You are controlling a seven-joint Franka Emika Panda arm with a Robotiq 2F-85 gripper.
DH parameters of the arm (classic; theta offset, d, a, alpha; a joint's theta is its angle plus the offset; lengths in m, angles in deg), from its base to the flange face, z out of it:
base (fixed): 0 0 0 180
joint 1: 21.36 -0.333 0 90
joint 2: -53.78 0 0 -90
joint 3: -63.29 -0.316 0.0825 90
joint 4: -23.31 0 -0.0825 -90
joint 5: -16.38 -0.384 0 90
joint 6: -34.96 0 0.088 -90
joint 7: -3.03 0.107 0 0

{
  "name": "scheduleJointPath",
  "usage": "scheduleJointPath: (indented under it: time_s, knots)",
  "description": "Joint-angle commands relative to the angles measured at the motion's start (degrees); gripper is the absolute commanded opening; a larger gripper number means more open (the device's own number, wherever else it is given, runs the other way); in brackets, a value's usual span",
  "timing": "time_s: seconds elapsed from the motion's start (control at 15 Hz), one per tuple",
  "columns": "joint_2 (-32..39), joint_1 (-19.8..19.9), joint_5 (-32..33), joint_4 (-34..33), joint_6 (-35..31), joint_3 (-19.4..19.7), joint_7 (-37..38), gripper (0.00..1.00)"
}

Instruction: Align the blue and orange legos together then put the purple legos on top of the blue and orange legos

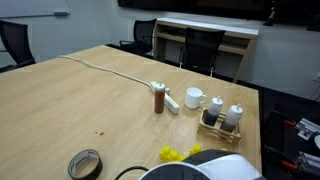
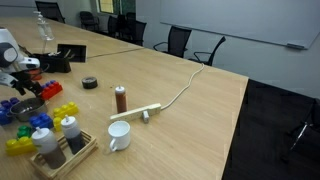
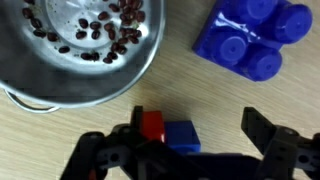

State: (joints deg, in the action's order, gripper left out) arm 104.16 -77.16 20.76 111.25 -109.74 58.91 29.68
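In the wrist view my gripper (image 3: 198,128) is open and low over the wooden table. A small orange-red lego (image 3: 152,126) and a small blue lego (image 3: 182,136) lie side by side and touching between the fingers, close to the left finger. A larger blue-violet studded lego block (image 3: 250,40) lies apart from them, beyond the right finger. In an exterior view the gripper (image 2: 20,82) hangs over the lego pile at the table's end; the small legos are too small to pick out there.
A metal bowl of coffee beans (image 3: 25,85) sits just beyond the left finger and also shows in an exterior view (image 2: 27,106). Yellow legos (image 2: 20,143), red legos (image 2: 65,110), a condiment caddy (image 2: 60,150), a mug (image 2: 118,136), a brown bottle (image 2: 120,98), a power strip (image 2: 140,112) and a tape roll (image 2: 90,82) stand nearby.
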Motion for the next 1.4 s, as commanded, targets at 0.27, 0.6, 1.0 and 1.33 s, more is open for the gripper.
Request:
scheduleJointPath:
  time_s: [0.27,0.6,1.0,1.33]
  knots:
    - [0.1,0.5,-0.6,0.4,-2.2,-0.4,-1.8,1.0]
    - [0.7,0.5,-0.6,0.0,-3.4,-0.5,-2.1,1.0]
    - [0.9,0.5,-0.7,0.0,-4.8,-0.3,-2.4,1.0]
    - [0.9,0.5,-0.7,0.0,-4.9,-0.4,-2.6,1.0]
